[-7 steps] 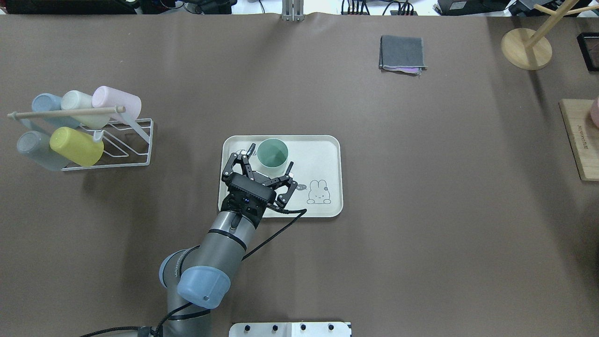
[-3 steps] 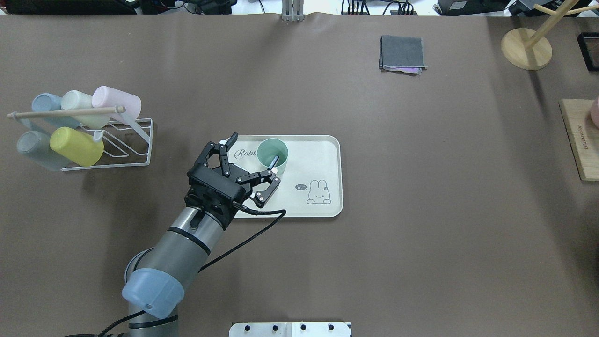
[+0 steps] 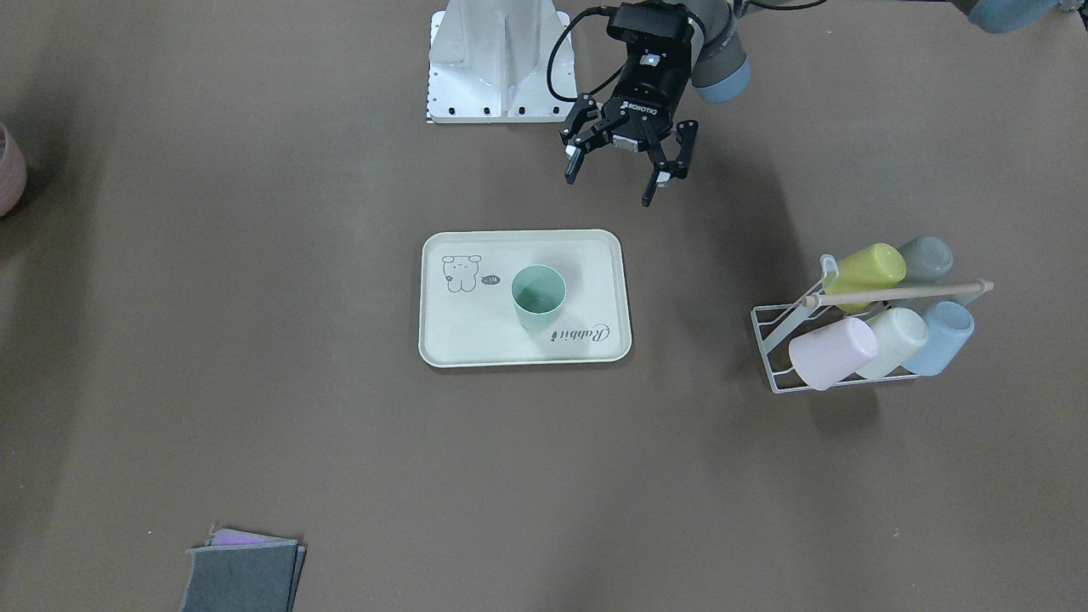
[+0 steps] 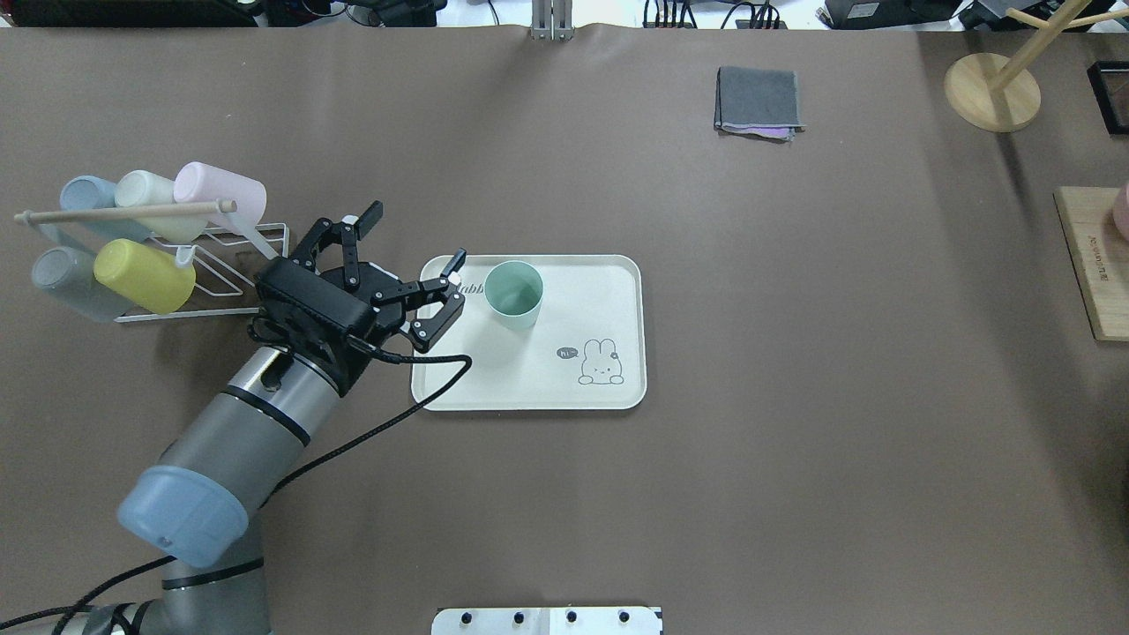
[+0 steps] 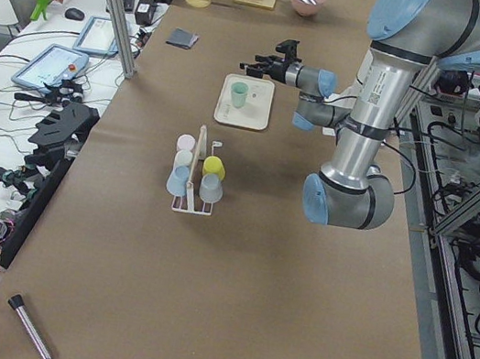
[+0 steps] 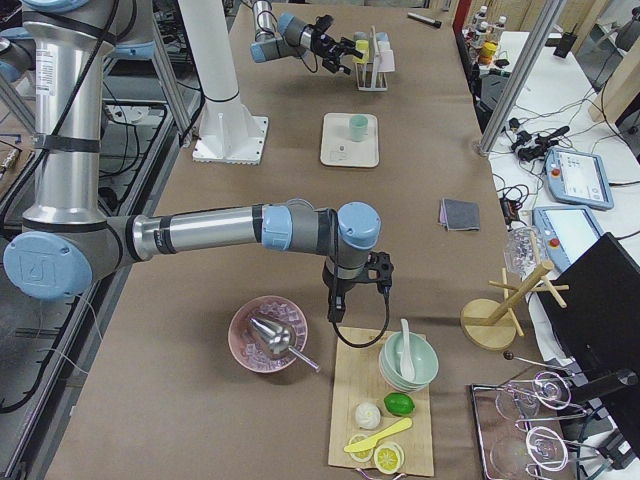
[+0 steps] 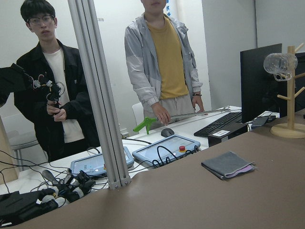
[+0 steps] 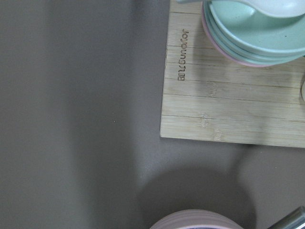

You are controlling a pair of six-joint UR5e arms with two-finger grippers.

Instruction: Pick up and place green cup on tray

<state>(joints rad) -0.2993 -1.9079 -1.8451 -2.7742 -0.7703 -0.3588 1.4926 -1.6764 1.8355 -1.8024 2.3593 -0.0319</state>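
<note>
The green cup (image 4: 513,294) stands upright on the cream tray (image 4: 547,379), near its far left part, beside the "Rabbit" print. From across the table, the green cup (image 3: 538,297) and the tray (image 3: 476,340) show free of any gripper. My left gripper (image 4: 413,236) is open and empty. It hovers over the table at the tray's left edge, to the left of the cup and apart from it. My right gripper (image 6: 338,312) hangs far off by a wooden board. It is open.
A white wire rack (image 4: 256,265) left of the left gripper holds several cups, among them a yellow-green one (image 4: 144,275). A folded grey cloth (image 4: 758,101) lies far right. A wooden stand (image 4: 992,88) and a wooden board (image 4: 1094,265) sit at the right edge.
My left gripper has drawn back leftward from around the green cup to beyond the tray's left edge, staying open. The cup stays upright on the tray.
</note>
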